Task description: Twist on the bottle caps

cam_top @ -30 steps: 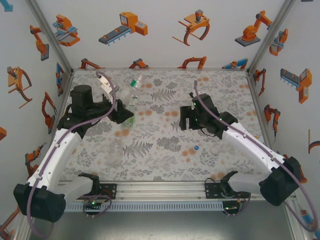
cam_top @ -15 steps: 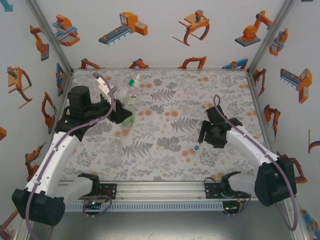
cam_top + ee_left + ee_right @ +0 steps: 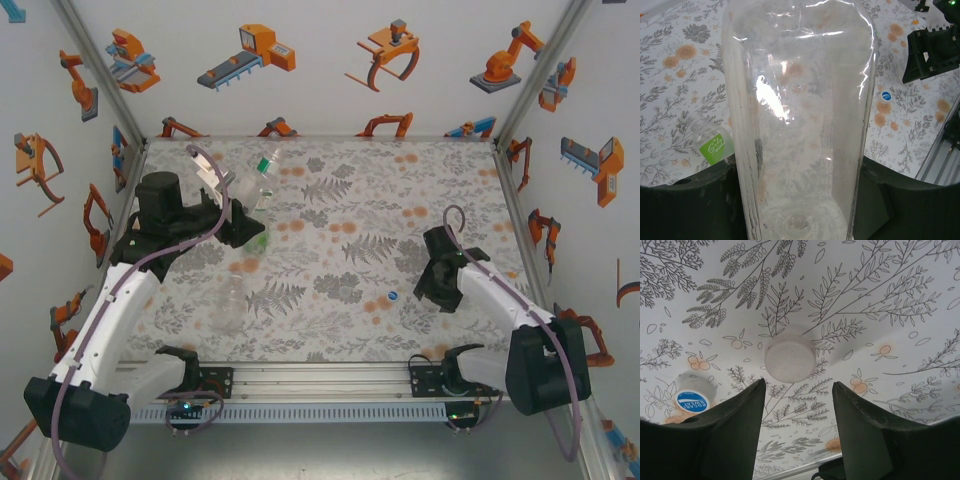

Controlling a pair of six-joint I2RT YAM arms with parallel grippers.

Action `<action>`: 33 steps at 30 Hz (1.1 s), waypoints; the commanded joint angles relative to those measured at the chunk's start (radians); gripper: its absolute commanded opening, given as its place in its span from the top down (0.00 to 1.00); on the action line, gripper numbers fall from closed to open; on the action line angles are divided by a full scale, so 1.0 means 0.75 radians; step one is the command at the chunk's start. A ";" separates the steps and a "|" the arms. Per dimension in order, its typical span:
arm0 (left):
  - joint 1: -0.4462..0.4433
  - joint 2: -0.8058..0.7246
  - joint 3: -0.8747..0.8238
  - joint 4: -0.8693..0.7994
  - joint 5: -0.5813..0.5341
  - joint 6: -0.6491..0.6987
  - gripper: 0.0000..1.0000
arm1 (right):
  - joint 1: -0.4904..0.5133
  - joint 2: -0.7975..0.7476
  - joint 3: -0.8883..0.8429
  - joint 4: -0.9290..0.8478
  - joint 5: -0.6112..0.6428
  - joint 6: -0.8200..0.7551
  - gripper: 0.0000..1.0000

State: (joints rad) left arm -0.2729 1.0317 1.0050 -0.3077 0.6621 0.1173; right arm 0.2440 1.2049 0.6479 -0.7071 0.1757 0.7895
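Right jaws: stand apart with nothing between them; the two dark fingers [image 3: 735, 435] frame a gap a little wider than one cap, low over the counter [image 3: 900, 305]
White cap [image 3: 790, 359]: lies flat on the counter straight ahead of that gap, just beyond the fingertips and a shade toward the left finger; nothing touches it
Blue cap [image 3: 692, 401]: also flat on the counter, outside the gap and off beyond the left finger, near the white cap but apart from it
Axis: both caps are round discs, so there is no long axis to line up with; what counts is the line straight forward from the gap to the white cap
Left jaws: clamped on the clear bottle [image 3: 800, 115], gripped near its base, with its long axis running away from the wrist camera and its neck out of that frame
Green-label bottle [image 3: 715, 147]: lies on the counter beside the left jaws, low and to the left of the held bottle
Nearer arm: the right one, by a wide margin; both loose caps lie on its side, well apart from the left jaws, which are occupied
Coming move, as a judgement: a short advance forward and down should bring the white cap between the fingers; the risk is the left finger landing on its rim
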 commanded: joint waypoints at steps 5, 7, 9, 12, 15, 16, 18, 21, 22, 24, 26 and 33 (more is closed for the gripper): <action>0.010 0.006 -0.002 0.005 0.011 -0.017 0.88 | -0.010 0.032 -0.029 0.103 -0.010 0.022 0.47; 0.010 0.007 -0.001 0.002 0.010 -0.015 0.88 | -0.012 0.044 -0.031 0.106 -0.001 0.019 0.47; 0.012 0.006 -0.001 0.003 0.011 -0.016 0.88 | -0.013 0.048 -0.035 0.111 0.008 0.013 0.47; 0.010 0.008 -0.003 0.002 0.011 -0.015 0.88 | -0.013 0.062 -0.036 0.115 0.018 -0.001 0.47; 0.011 0.011 -0.003 0.001 0.011 -0.015 0.88 | -0.012 0.082 -0.038 0.118 0.037 -0.013 0.47; 0.011 0.013 -0.001 -0.001 0.011 -0.015 0.88 | -0.013 0.090 -0.037 0.116 0.045 -0.018 0.47; 0.011 0.017 -0.001 -0.001 0.013 -0.014 0.88 | -0.013 0.102 -0.035 0.118 0.052 -0.028 0.47; 0.010 0.020 0.001 -0.002 0.011 -0.014 0.88 | -0.012 0.116 -0.038 0.125 0.062 -0.036 0.48; 0.012 0.019 0.001 -0.003 0.011 -0.013 0.88 | -0.012 0.120 -0.041 0.128 0.065 -0.039 0.48; 0.011 0.021 0.002 -0.001 0.013 -0.012 0.88 | -0.013 0.127 -0.042 0.135 0.068 -0.040 0.49; 0.011 0.023 0.001 -0.005 0.011 -0.011 0.88 | -0.012 0.132 -0.043 0.144 0.063 -0.041 0.49; 0.011 0.031 0.006 -0.017 0.011 -0.007 0.88 | -0.013 0.145 -0.044 0.160 0.058 -0.044 0.50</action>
State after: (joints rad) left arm -0.2722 1.0527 1.0050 -0.3145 0.6621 0.1165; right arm 0.2424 1.2907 0.6300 -0.6006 0.1871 0.7643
